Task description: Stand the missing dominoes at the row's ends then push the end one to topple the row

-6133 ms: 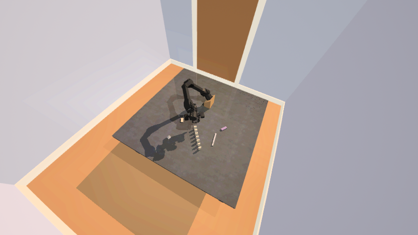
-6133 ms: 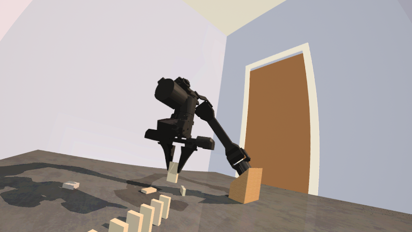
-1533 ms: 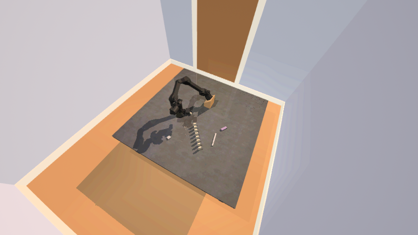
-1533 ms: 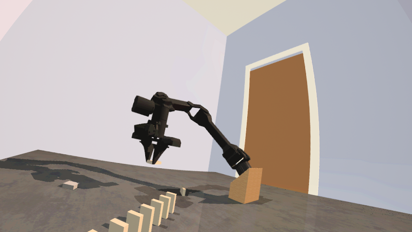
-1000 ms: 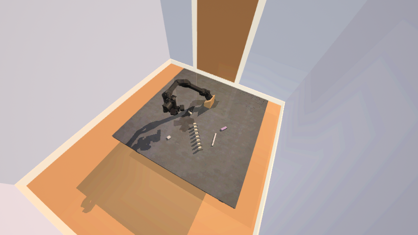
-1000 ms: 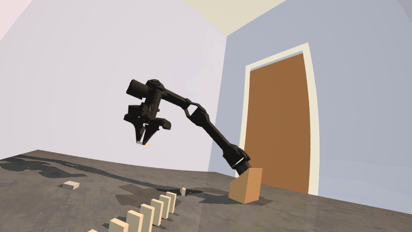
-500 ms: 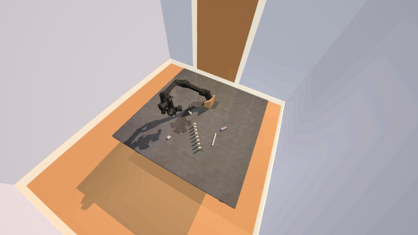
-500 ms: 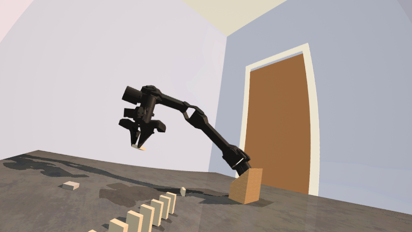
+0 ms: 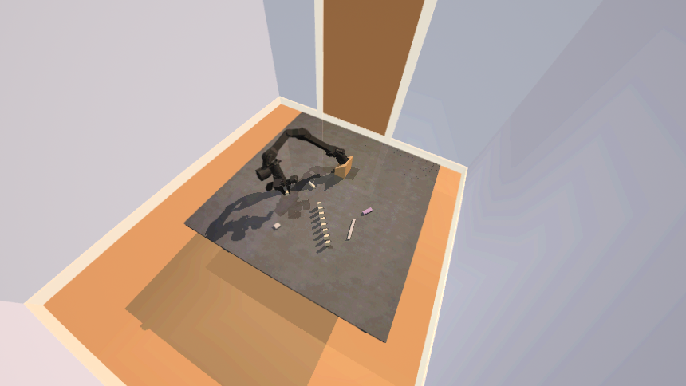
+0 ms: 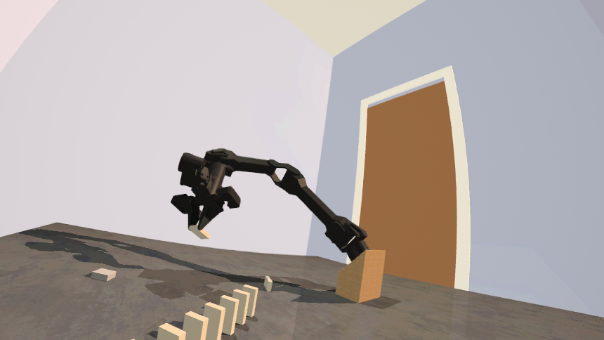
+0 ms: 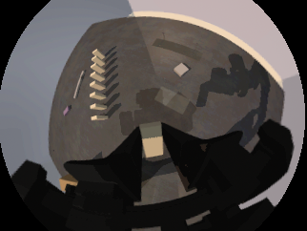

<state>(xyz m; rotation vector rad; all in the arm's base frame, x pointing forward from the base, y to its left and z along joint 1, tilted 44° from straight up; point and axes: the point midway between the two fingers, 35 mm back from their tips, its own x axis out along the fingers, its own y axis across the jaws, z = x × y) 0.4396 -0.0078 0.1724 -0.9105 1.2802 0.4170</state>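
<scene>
Several cream dominoes stand upright in an evenly spaced row. My gripper is shut on a cream domino, which hangs tilted well above the table, off to the side of the row. Another cream domino is down on the table beyond the arm-side end of the row; it seems to rest on an edge. In the wrist view it is hidden.
A pale pinkish block lies flat on the gripper's side of the row. A long pale strip and a purple block lie on the other side. The arm's wooden base stands beyond the row.
</scene>
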